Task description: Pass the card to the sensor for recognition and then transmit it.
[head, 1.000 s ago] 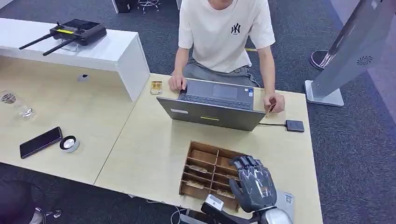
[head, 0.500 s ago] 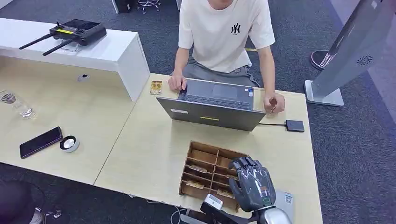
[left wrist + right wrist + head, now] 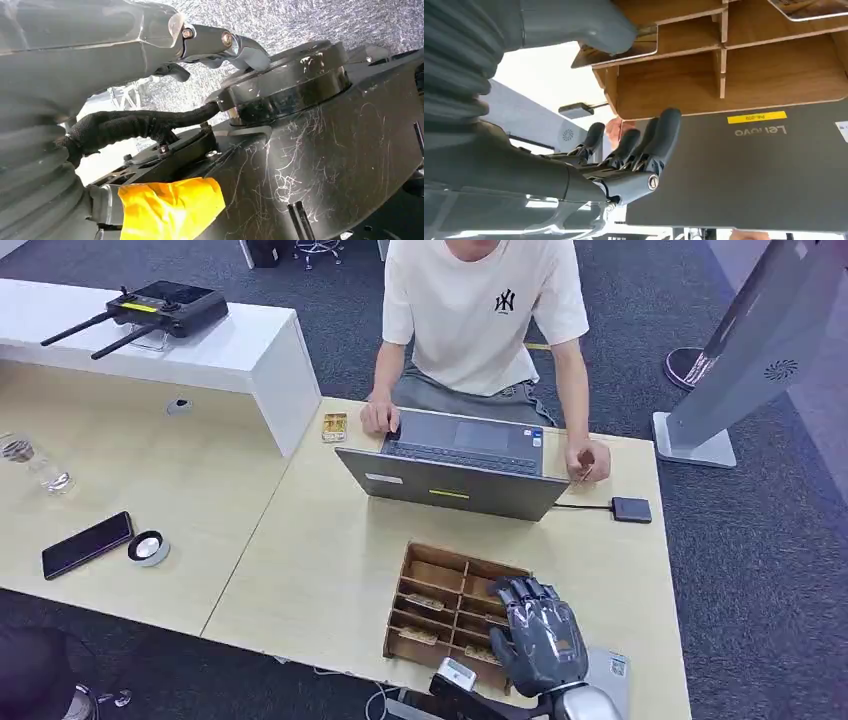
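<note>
Head view, left to right. Far left of the worktop (image 3: 300,570): a clear glass (image 3: 35,464), then a black phone (image 3: 87,544) lying flat with a small round puck (image 3: 148,548) just beside it. Behind, on the raised white shelf (image 3: 230,355), sits a black controller with two antennas (image 3: 150,310).

Centre: a person in a white T-shirt (image 3: 480,310) sits across the worktop, one hand on the grey laptop (image 3: 455,472), which is open toward them, lid back facing the robot. A small gold-coloured item (image 3: 334,427) lies just left of the laptop. The person's other hand, right of the laptop, pinches something thin; too small to tell what.

In front of the laptop: a wooden divided tray (image 3: 440,612). Cards (image 3: 424,602) stand tilted in several of its compartments.

Right robot hand (image 3: 540,632) is over the tray's right-hand compartments, fingers apart and pointing toward the laptop. In the right wrist view the thumb (image 3: 589,22) rests against the edge of a card (image 3: 624,50) in one compartment, the other fingers (image 3: 659,135) extended and off it. No closed grip visible.

Right of the laptop: a small black card reader (image 3: 631,509) on a cable, well apart from the tray. Further right, a grey floor stand (image 3: 745,360) on the carpet.

Left robot hand (image 3: 65,65): wrist view shows the grey cover, thumb and extended fingers.
</note>
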Available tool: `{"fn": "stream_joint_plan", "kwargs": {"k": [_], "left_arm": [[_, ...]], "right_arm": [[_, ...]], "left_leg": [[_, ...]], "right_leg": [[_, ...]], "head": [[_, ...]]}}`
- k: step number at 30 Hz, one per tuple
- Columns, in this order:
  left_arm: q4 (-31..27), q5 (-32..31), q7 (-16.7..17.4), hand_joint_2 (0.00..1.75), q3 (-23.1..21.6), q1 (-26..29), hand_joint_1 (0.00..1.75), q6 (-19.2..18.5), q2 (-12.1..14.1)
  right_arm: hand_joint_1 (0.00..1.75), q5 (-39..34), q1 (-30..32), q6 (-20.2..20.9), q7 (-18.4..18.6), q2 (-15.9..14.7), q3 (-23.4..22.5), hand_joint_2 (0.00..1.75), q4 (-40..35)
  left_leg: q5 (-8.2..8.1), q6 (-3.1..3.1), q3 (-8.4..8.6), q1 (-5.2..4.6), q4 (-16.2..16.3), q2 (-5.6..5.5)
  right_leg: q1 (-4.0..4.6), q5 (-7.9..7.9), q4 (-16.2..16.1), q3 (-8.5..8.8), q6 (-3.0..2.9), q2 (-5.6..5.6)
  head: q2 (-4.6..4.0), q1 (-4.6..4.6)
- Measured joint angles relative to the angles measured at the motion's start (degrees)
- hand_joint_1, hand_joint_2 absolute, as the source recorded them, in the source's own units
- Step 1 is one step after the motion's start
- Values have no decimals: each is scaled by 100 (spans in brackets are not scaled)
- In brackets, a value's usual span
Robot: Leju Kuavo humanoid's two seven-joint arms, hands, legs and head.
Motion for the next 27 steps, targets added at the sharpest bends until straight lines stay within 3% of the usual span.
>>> {"fn": "stream_joint_plan", "kwargs": {"k": [11,17,19,27], "left_arm": [[0,-2,46,175,-4,-18,0,0,0],[0,-4,55,175,-9,-22,0,0,0],[0,-9,61,175,-11,-26,0,0,0],[0,-20,83,175,-15,-34,0,0,0]], "right_arm": [[70,9,0,9,4,4,-2,175,214],[82,24,2,7,7,18,-26,175,315],[94,35,2,9,13,20,-33,175,352],[105,122,12,7,83,66,-109,175,435]], "left_leg": [[0,0,0,0,0,0],[0,0,1,0,0,0],[0,0,1,0,0,0],[0,0,1,0,0,0]], "right_leg": [[0,0,0,0,0,0],[0,0,0,0,0,0],[0,0,0,0,0,0],[0,0,0,0,0,0]], "head": [[0,0],[0,0],[0,0],[0,0]]}}
